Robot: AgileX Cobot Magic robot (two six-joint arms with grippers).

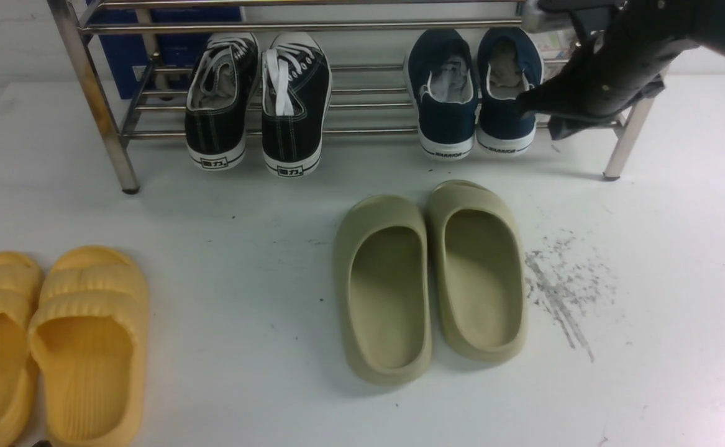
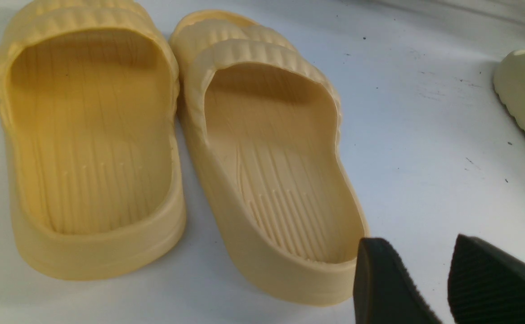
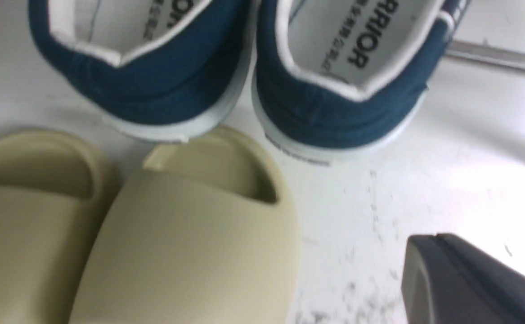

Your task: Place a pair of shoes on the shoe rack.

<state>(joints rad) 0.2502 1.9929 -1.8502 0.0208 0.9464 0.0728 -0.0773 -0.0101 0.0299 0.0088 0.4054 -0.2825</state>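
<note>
Slip-ons in navy canvas lie long-axis into the shoe rack, heels jutting out its front, and the nearer right gripper, fingers pressed together, hovers at its front right while the left gripper's fingers stand parted well in front of it.

On the lower shelf of the shoe rack, the slip-on sneakers rest side by side toward the right end. The lace-up sneakers are also on this shelf, to the left of them. Before the rack, on the table, lie the foam slides, near the middle. The slippers lie at the far left of them.
</note>
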